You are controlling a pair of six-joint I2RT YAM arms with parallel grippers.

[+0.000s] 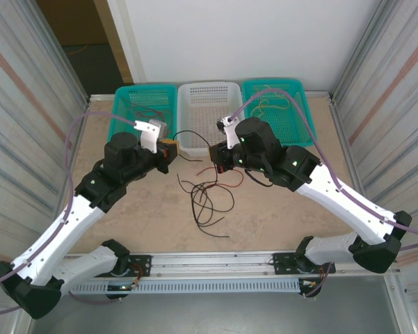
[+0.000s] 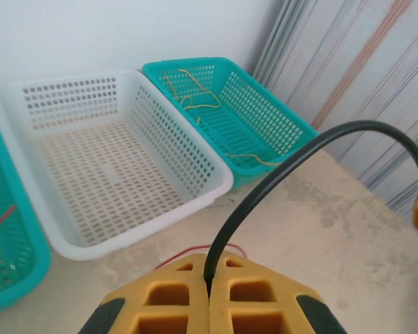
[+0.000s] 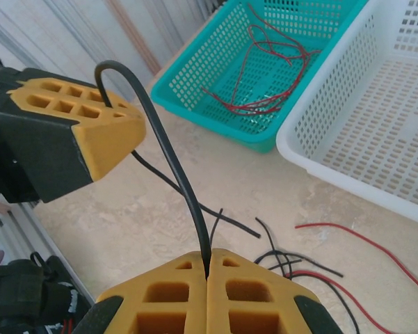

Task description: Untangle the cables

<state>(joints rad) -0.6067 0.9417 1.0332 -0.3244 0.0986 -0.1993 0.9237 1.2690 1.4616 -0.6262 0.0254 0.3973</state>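
Note:
A black cable [image 1: 192, 133] arcs in the air between my two grippers, above the table in front of the baskets. My left gripper [image 1: 169, 148] [image 2: 210, 264] is shut on one end of it; the strand [image 2: 292, 156] curves up and off to the right. My right gripper [image 1: 216, 154] [image 3: 207, 257] is shut on the cable partway along, and the strand [image 3: 168, 149] rises toward the left gripper's yellow fingers [image 3: 80, 125]. A loose tangle of red and black cables [image 1: 209, 195] [image 3: 313, 268] lies on the table below.
Three baskets line the back edge. The left teal basket [image 1: 125, 104] [image 3: 195, 80] holds red cables, the white basket [image 1: 210, 89] [image 2: 195, 191] is bare, and the right teal basket [image 1: 299, 97] [image 2: 278, 115] holds yellow cables [image 2: 188, 94]. Corrugated walls stand on both sides.

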